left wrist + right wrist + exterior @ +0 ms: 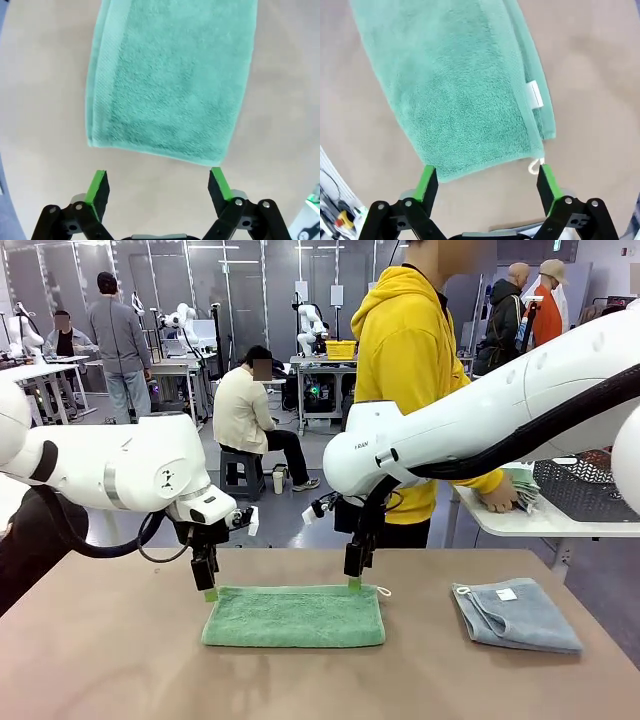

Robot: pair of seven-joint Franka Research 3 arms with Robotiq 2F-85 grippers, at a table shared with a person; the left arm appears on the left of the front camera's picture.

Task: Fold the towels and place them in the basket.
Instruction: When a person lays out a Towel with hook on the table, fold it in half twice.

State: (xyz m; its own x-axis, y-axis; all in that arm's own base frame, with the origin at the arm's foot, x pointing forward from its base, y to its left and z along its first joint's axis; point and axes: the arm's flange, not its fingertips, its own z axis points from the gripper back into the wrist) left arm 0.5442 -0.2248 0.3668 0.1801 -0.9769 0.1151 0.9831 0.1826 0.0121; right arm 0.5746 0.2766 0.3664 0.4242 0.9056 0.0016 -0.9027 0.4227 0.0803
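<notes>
Left hand point(210, 592), fingers spread wide and holding nothing, hangs at the far left corner of the sea-green towel point(295, 616). The right hand point(353, 580), equally open and empty, hangs at the far right corner, close to the towel's white loop point(536, 166). The towel lies flat on the brown counter point(100, 670) as a long rectangle. From its thick near edge I judge it to be already doubled.

Step in hand, as I read it: draw both hands away from the far corners, now that the fold is laid down. I would raise each hand until both green pads are clear of the edge and all layers stay in place, and keep both open. I would lift enough to clear the towel and move the hands without brushing it, so the edges stay square. A pinch on the top layer alone would peel the fold open.

Terry pile is soft, limp and matte, with a flatter woven border along the hems and a small white label point(535, 94). It should drape rather than hold shape. The grey-blue towel point(515, 615) lies folded, well apart at the right. The basket point(585, 488), dark with rigid mesh walls, stands on the white side table point(520, 525) beyond.
</notes>
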